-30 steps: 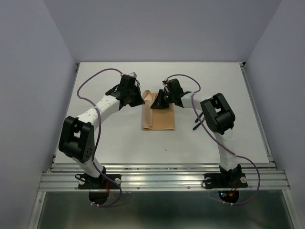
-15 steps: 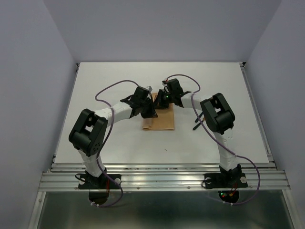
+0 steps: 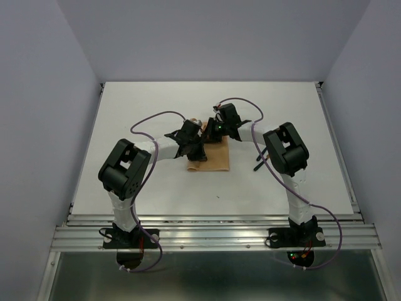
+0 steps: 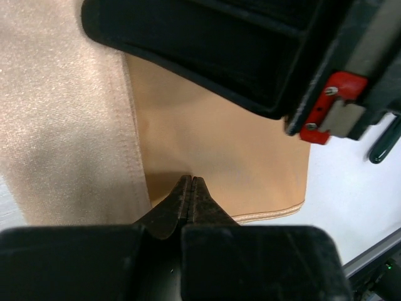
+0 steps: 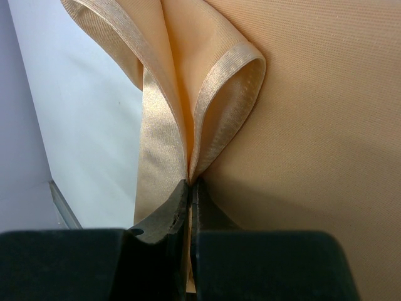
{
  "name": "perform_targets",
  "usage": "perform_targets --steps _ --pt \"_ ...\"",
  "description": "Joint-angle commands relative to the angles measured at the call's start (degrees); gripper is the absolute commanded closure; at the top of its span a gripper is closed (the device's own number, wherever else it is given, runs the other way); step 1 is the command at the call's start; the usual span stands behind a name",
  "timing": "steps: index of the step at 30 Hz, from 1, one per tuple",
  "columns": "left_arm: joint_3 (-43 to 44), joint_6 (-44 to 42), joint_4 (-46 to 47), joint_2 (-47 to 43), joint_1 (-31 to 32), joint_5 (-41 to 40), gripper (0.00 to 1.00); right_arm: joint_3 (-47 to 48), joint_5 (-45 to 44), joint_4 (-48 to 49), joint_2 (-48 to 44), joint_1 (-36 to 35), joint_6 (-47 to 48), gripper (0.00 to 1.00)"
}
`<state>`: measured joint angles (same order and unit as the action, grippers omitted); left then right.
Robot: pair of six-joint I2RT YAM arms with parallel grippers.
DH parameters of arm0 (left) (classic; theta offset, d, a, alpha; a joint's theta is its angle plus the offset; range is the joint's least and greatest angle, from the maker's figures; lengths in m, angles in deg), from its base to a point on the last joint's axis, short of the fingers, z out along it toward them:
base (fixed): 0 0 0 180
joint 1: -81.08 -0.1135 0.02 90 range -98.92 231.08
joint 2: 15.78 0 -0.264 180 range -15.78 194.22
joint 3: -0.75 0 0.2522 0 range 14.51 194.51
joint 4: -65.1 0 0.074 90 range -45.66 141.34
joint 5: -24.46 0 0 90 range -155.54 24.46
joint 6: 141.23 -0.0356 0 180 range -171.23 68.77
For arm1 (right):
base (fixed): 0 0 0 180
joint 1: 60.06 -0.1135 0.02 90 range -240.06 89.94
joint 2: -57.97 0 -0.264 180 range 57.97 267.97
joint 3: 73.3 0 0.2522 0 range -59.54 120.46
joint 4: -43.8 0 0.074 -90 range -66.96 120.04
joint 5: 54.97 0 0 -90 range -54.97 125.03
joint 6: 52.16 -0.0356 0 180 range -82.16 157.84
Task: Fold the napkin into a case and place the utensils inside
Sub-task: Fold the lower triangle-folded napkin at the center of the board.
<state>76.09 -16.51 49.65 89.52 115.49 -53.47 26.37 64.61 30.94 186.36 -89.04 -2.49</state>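
Right pincer: clenched on pinched-up hem of thin, soft peach-orange cloth napkin; loose folds beyond tips.
Left pincer: closed, tips on cloth; catch unclear.
Handling: likely light, limp, slippery; best pinched at hems.

No text, label, brand or number can be read anywhere. The small red plastic clip (left wrist view) bears nothing legible.

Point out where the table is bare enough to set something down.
Bare table left of the left arm, along the far edge, and between napkin and near rail. Crowded mid-table: left gripper and right gripper meet over the napkin; utensil handle beside the right arm.
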Motion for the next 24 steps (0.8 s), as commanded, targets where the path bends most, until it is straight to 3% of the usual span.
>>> perform_targets --steps 1,24 --pt "-1.29 -0.09 0.99 0.00 0.13 -1.09 1.00 2.51 -0.93 1.47 -2.19 -0.03 0.87 0.99" --pt "-0.59 -0.18 0.55 2.28 0.22 -0.65 1.00 5.32 -3.48 -0.82 -3.24 0.49 3.25 0.99"
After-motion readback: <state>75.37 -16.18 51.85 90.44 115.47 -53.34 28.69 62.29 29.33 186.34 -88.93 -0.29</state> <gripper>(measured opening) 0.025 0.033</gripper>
